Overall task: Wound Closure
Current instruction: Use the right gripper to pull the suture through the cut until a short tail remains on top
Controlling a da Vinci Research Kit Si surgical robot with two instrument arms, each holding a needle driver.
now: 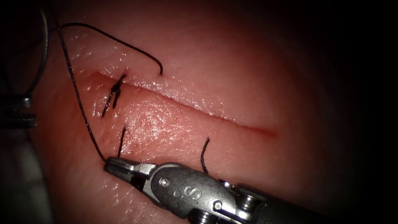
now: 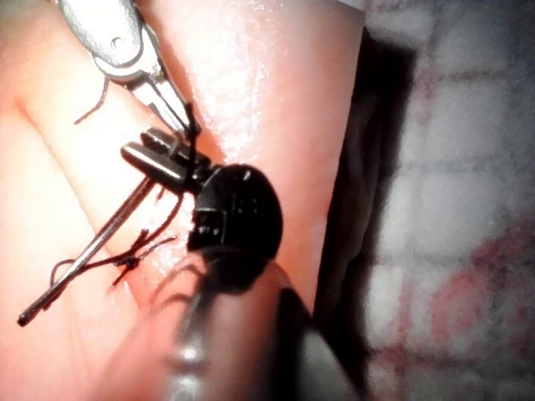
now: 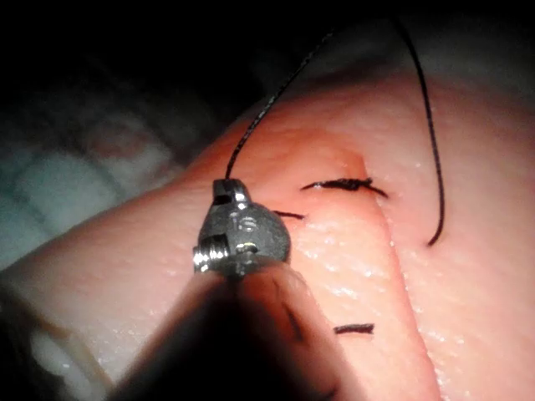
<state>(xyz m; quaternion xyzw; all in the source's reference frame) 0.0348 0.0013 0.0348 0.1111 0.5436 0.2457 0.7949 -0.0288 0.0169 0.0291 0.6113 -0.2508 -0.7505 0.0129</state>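
We see the right hand point(image 1: 111, 164) low on the tissue point(image 1: 248, 74), below the cut point(image 1: 199, 110), with its jaws pinched together on the thread point(image 1: 76, 91). From that grip the thread runs up and to the left, away from the hand, along the left end of the cut and past a tied stitch point(image 1: 114, 94), toward the needle point(image 1: 41, 54) at the upper left edge. The needle sits clear of the tissue, held near one end by the left hand point(image 1: 18, 114), which appears clamped on it. A free thread end point(image 1: 159, 70) lies above the cut. In our judgement the right hand is the nearer one to the wound.
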